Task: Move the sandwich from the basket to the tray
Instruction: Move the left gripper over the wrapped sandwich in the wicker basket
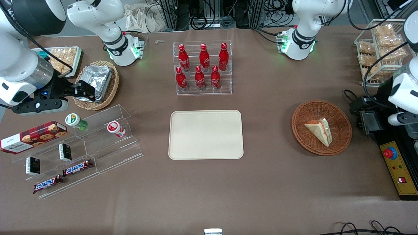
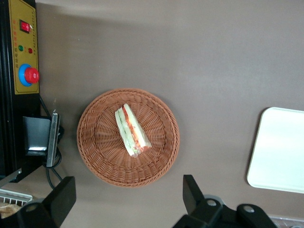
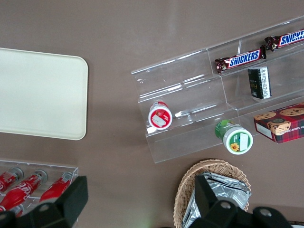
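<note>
Sandwich-bearing basket (image 2: pixel 128 137) sits on the bench (image 1: pixel 277 182), well apart from the bare tray (image 1: pixel 205 134). Above it hangs the gripper (image 2: pixel 129 199), fingers (image 2: pixel 61 197) spread wide. The sandwich (image 2: pixel 131 130) looks light and squashy; pinch gently across its bread faces.

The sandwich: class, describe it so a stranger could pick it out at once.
Find the cream tray mid-table, then look toward the working arm's end for the reddish-brown wicker basket. The sandwich lies inside it, below the open tool: the only pale triangular wedge, with red and green filling.
</note>
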`<state>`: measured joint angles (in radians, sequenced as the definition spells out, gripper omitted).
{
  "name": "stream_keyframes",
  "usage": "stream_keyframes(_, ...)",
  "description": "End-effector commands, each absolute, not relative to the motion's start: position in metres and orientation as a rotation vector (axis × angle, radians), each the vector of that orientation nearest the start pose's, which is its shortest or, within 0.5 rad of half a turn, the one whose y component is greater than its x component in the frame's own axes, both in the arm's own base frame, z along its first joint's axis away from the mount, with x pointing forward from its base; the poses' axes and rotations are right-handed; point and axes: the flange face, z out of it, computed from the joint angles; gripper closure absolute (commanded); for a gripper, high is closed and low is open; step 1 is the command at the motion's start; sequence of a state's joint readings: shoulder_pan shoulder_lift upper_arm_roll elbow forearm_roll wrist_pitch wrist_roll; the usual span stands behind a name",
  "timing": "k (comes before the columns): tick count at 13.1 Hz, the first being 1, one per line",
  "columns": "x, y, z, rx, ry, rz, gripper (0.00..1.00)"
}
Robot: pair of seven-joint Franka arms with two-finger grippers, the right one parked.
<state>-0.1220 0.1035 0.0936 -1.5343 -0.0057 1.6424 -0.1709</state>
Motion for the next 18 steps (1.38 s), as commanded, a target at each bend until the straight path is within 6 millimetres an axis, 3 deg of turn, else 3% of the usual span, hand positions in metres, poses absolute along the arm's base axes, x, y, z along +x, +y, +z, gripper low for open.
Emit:
stream_keyframes(1, 0.601, -0.018, 0.590, -3.105, -0.245, -0.018, 0.00)
stream_keyframes(4, 0.604, -0.018, 0.580, -3.096, -0.234, 0.010, 0.00)
stream_keyframes(8, 0.608, -0.019, 0.527, -3.081, -0.298, 0.067, 0.00)
stream_keyframes(11, 0.586, -0.016, 0.484, -3.061, -0.572, -0.032, 0.00)
stream_keyframes(14, 0.574, -0.015, 0.447, -2.995, -0.856, -0.011, 0.00)
stream_keyframes(18, 0.555, -0.006, 0.407, -2.998, -0.911, -0.049, 0.00)
